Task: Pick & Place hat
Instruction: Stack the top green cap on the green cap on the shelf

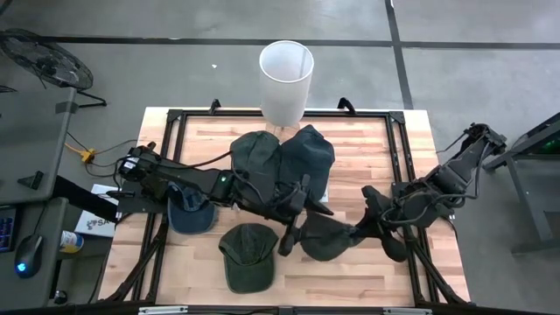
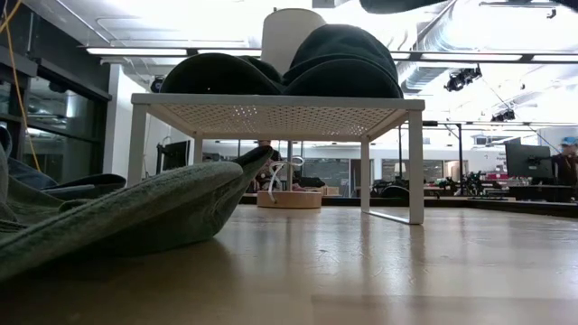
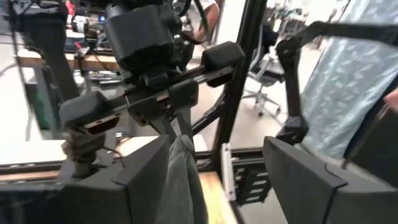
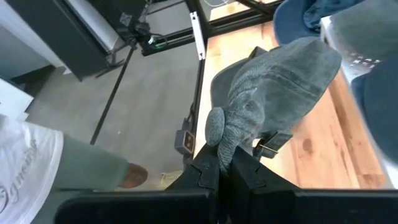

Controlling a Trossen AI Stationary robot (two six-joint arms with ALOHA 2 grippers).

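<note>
A grey-green hat (image 1: 328, 238) hangs over the table's near middle, between my two grippers. My right gripper (image 4: 225, 167) is shut on it. My left gripper (image 3: 217, 186) stands open and level, facing the right gripper (image 3: 177, 121), with the hat's cloth (image 3: 181, 177) hanging between its fingers, close to one of them. Whether that finger touches the cloth I cannot tell. Another green hat (image 1: 248, 255) lies flat on the table near the front edge, and a blue hat (image 1: 191, 215) lies under my left arm. Two dark hats (image 1: 284, 156) rest on a white rack (image 2: 271, 106). My right gripper pinches the hat's crown between its two shut fingers, just beside the top button (image 4: 215, 127). The fingers come from the table's right, slanting down. The hat reaches away from them toward my left gripper, with its far part (image 4: 280, 68) over the table boards.
A white round bin (image 1: 286, 72) stands at the table's far edge. The white rack (image 1: 325, 188) takes up the far middle of the table. A black frame (image 1: 398, 122) runs around the table. Bare wood (image 1: 367, 157) shows at the right and near left.
</note>
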